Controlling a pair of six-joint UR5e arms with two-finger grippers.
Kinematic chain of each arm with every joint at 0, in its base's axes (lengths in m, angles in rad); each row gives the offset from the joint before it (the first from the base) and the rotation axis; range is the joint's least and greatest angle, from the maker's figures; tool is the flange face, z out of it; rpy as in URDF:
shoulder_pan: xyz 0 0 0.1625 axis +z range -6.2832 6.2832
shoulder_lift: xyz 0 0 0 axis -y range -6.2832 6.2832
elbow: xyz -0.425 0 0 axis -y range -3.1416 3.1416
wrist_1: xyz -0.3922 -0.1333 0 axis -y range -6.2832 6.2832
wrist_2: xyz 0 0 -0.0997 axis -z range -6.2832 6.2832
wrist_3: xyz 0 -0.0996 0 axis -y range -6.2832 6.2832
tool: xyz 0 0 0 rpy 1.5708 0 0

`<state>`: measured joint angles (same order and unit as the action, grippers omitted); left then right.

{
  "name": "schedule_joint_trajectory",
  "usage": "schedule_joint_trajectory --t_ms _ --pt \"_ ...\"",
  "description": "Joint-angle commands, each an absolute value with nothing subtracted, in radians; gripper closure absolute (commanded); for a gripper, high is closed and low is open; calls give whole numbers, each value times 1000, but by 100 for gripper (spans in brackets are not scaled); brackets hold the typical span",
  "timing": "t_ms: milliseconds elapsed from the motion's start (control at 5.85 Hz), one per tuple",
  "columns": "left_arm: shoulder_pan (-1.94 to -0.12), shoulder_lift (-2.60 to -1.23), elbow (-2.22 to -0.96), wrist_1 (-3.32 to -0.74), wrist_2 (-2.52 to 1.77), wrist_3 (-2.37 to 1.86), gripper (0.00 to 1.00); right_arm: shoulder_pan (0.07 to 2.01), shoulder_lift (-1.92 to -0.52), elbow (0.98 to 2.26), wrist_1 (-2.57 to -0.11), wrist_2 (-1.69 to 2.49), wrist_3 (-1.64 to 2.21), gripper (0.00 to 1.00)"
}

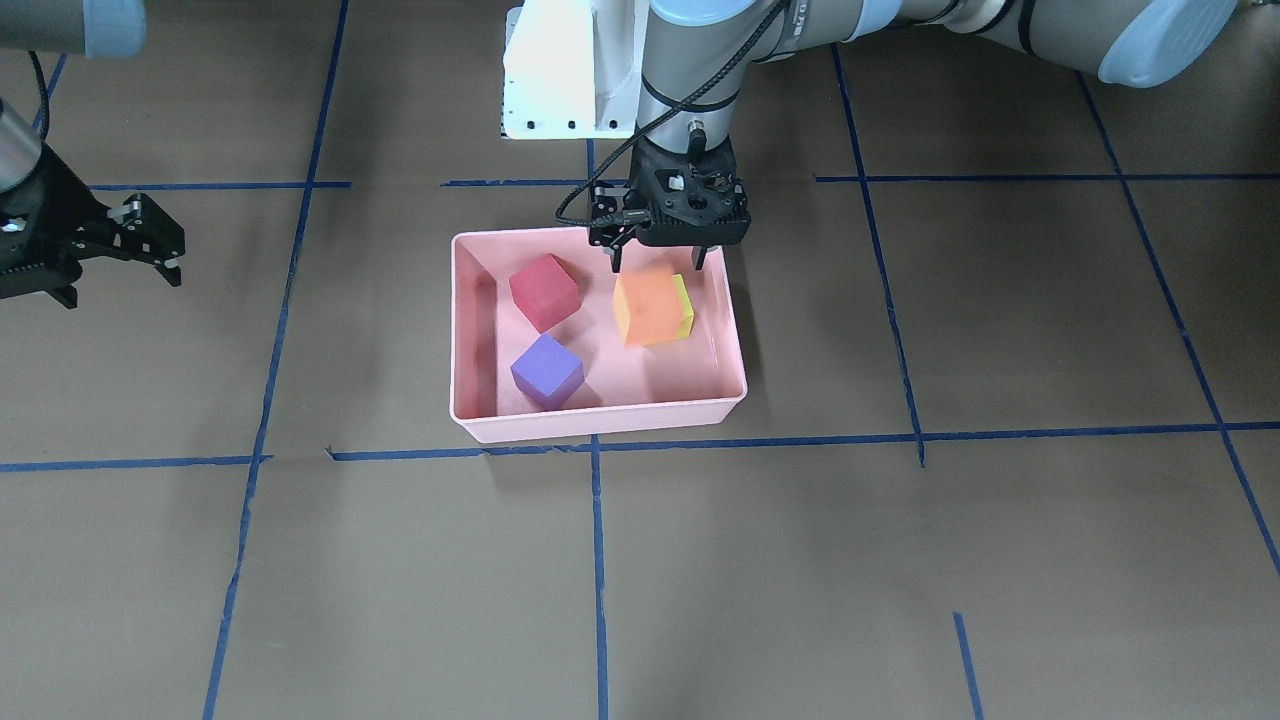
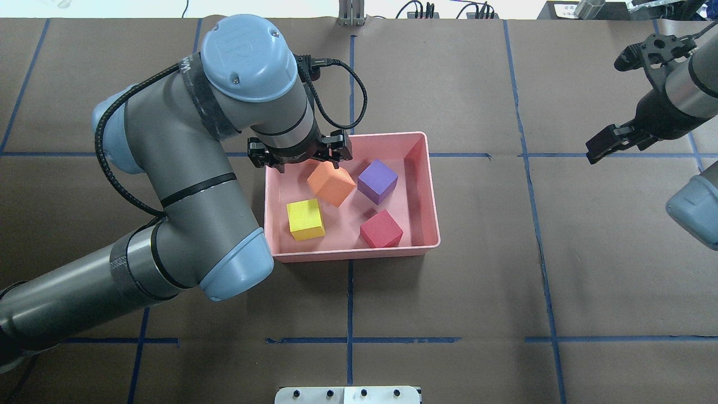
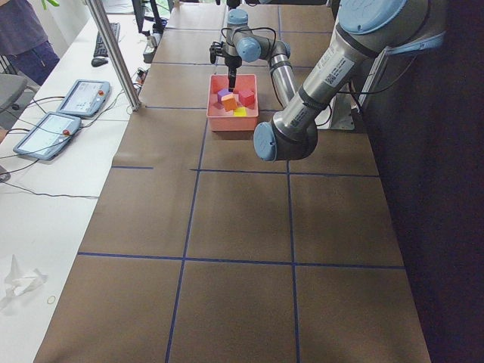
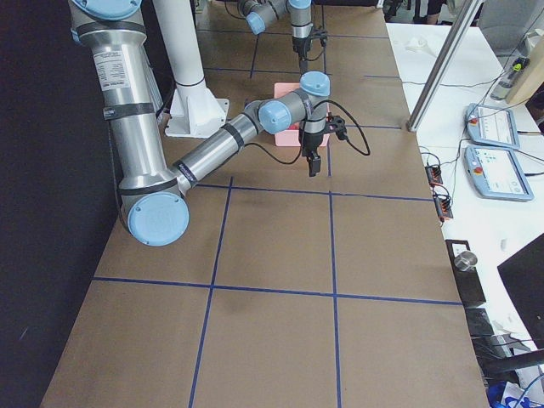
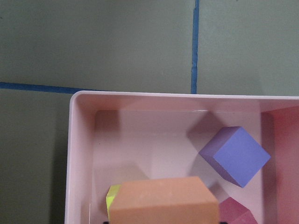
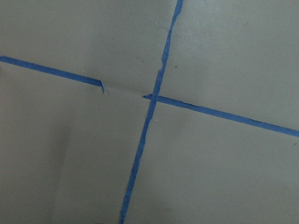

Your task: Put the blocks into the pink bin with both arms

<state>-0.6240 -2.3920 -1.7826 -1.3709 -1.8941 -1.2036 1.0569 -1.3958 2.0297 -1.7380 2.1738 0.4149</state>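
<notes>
Two fingers (image 1: 615,258) of the left gripper (image 1: 657,262) stand about a block's breadth apart over the pink bin (image 2: 427,196). The orange block (image 1: 650,310) sits just under their tips, canted. The tips have let go of it. Seen from overhead, the block lies straight below the gripper, toward 11 o'clock inside the bin and within its walls. Being a cube, it has no long axis to line up.

Three others rest on the bin floor: purple (image 2: 377,180) at 1 o'clock, red (image 2: 381,229) at 5 and yellow (image 2: 305,220) at 7, each apart from the rest. The job looks all but done, and what remains appears to be a short straight drop.

The left arm is plainly the nearer. The right gripper (image 1: 120,275), jaws spread and empty, hangs well apart at 2 o'clock from the bin.

Brown paper covers the table (image 2: 505,280), marked into squares by blue tape (image 2: 349,303). Two tablets (image 3: 83,97) lie on a white bench alongside.
</notes>
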Motion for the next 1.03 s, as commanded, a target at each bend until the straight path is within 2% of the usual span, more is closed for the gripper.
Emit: schedule_joint_trajectory --t_ms 0,342,513,855 --pt "-630 -2291 -1880 -1370 -1891 -1091 0 1136 -1474 2033 -1738 2210 256 0" --pt "-728 -2081 -2030 -1370 -1972 -831 0 1248 -1598 2031 -1738 2212 32 0" --pt "-812 -1987 -2057 -1374 -2040 -658 0 1329 -1659 2025 -1740 2245 -100 0" --pt "-1098 -1780 -2050 -1382 -2207 -226 0 1487 -1779 2008 -1740 2286 -295 0"
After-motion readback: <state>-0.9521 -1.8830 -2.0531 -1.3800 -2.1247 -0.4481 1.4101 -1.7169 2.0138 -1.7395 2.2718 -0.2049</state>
